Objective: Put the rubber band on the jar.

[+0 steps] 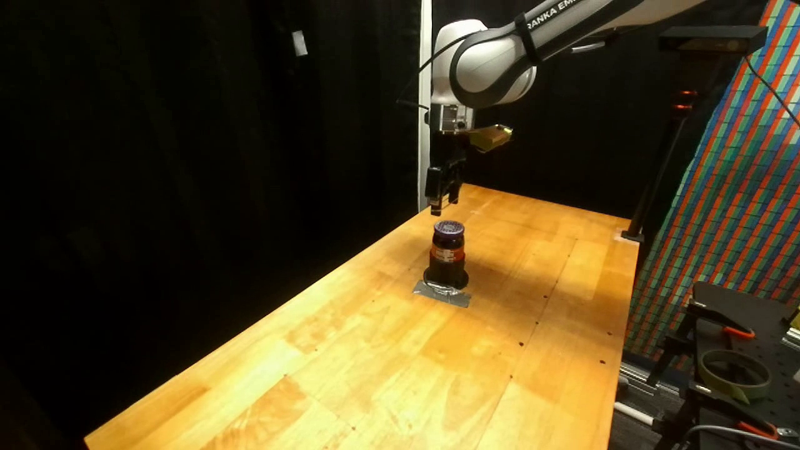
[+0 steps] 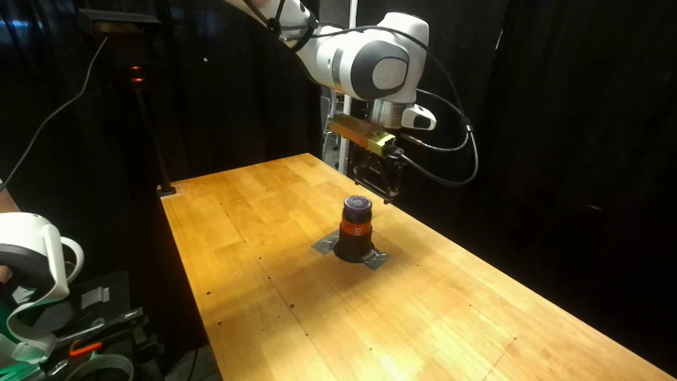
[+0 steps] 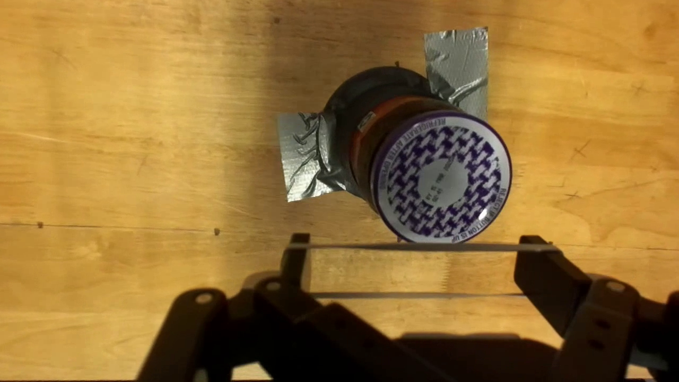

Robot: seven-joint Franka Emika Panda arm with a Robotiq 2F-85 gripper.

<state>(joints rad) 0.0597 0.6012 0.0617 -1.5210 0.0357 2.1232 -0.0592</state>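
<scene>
While the jar (image 3: 443,178) stands upright in a black base (image 2: 353,252) on the wooden table (image 1: 400,350), the gripper (image 3: 416,265) hangs higher nearby, fingers (image 3: 543,276) spread wide, the rubber band (image 3: 414,247) stretched around both

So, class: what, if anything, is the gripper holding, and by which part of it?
The rubber band, by both ends of its loop, stretched around the spread fingers of the gripper.

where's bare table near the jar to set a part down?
Bare, in an exterior view: table from the grey tape toward the picture's bottom, and the patch between the jar and the stand's foot. Crowded: at the jar, with its taped black base and the gripper close by, rubber band stretched across its open jaws.
</scene>
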